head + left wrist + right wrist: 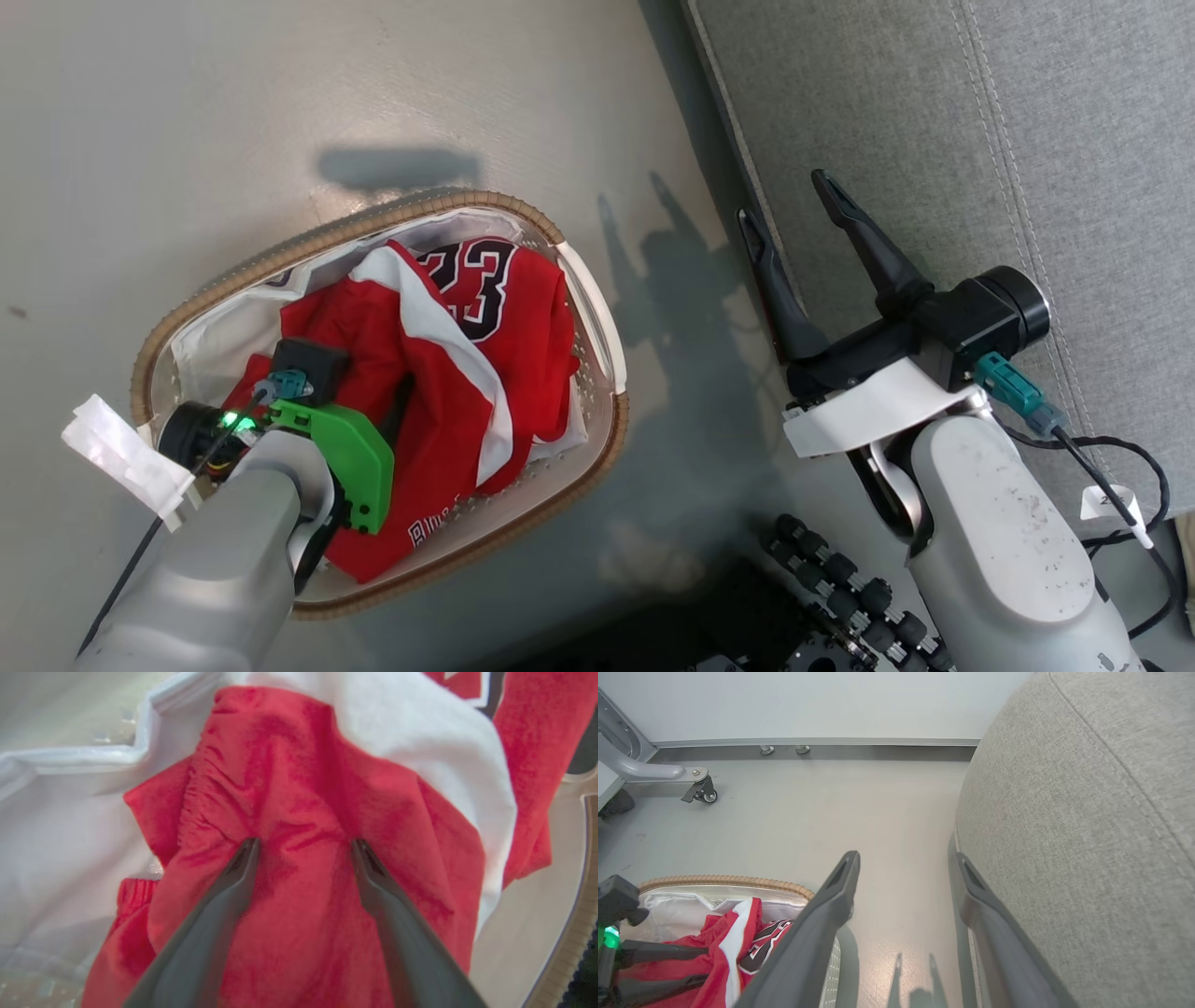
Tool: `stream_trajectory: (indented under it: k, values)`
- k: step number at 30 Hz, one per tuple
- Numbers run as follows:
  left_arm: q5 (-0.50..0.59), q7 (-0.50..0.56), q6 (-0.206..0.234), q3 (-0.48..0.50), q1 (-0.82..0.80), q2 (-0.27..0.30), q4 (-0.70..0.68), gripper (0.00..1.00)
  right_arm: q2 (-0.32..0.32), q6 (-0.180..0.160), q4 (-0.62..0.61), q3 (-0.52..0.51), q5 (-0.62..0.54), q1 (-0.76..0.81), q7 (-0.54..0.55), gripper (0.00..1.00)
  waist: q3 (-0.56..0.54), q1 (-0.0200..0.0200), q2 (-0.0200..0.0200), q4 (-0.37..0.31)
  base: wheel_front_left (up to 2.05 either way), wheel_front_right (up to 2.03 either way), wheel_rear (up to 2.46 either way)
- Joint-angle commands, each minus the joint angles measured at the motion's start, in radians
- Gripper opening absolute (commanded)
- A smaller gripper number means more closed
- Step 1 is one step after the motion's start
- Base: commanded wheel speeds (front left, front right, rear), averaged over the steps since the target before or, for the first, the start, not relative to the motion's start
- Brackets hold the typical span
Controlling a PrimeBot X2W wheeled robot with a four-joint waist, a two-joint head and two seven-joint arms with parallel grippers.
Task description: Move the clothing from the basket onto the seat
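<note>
Nothing is on the seat (980, 140) yet: the red clothing (523, 373) lies heaped in the basket (373, 217), my left pincer (303, 844) spread wide with its tips on the fabric, my right pincer (784, 201) open and empty.

The left wrist camera looks along the left hand (303, 843) at a slant down into the basket (546, 924). It is so close that the red clothing (299, 779) at that hand's tips takes most of its field, with the liner (70, 835) off to one side of the hand. The right wrist camera sits low, looking along the right hand (906, 858) almost level over the floor (831, 812) to the wall (808, 704), with the seat (1087, 835) close beside that hand. The head camera looks steeply down from above both hands, farther off. It shares basket, clothing and liner with the left wrist view. With the right wrist view it shares basket rim, clothing, floor and seat edge.
</note>
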Motion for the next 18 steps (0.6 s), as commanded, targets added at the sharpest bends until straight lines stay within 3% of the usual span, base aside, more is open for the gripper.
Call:
stream_trajectory:
  k: [1, 2, 3, 4, 11, 18]
  values:
    - [-0.029, 0.008, -0.003, -0.017, -0.004, 0.010, 0.001, 1.00, -0.002, -0.001, 0.004, 0.002, 0.001, -0.006, -0.005, 1.00, -0.007, -0.0001, 0.0000, 0.003, 0.00, 0.00, 0.00]
    - [-0.045, 0.015, -0.003, -0.038, -0.004, 0.013, 0.001, 1.00, -0.002, -0.001, 0.006, 0.003, 0.001, -0.006, -0.005, 1.00, -0.011, -0.0001, 0.0000, 0.003, 0.00, 0.00, 0.00]
    - [-0.065, 0.022, -0.003, -0.061, 0.000, 0.013, -0.003, 0.62, -0.002, -0.001, 0.008, 0.004, 0.001, -0.006, -0.005, 1.00, -0.016, -0.0001, 0.0000, 0.003, 0.00, 0.00, 0.00]
    - [-0.077, 0.027, -0.003, -0.079, 0.001, 0.015, -0.002, 0.00, -0.002, -0.001, 0.009, 0.004, 0.001, -0.006, -0.005, 1.00, -0.019, -0.0001, 0.0000, 0.004, 0.00, 0.00, 0.00]
    - [-0.160, 0.025, -0.003, -0.176, 0.002, 0.010, 0.020, 0.00, -0.002, -0.001, 0.014, -0.005, -0.003, -0.003, -0.005, 1.00, -0.061, -0.0001, 0.0000, 0.008, 0.00, 0.00, 0.00]
    - [-0.240, -0.045, -0.003, -0.224, 0.045, -0.011, 0.018, 0.00, -0.002, -0.001, 0.032, -0.023, -0.008, 0.021, -0.005, 1.00, -0.167, -0.0001, 0.0000, 0.019, 0.00, 0.00, 0.00]
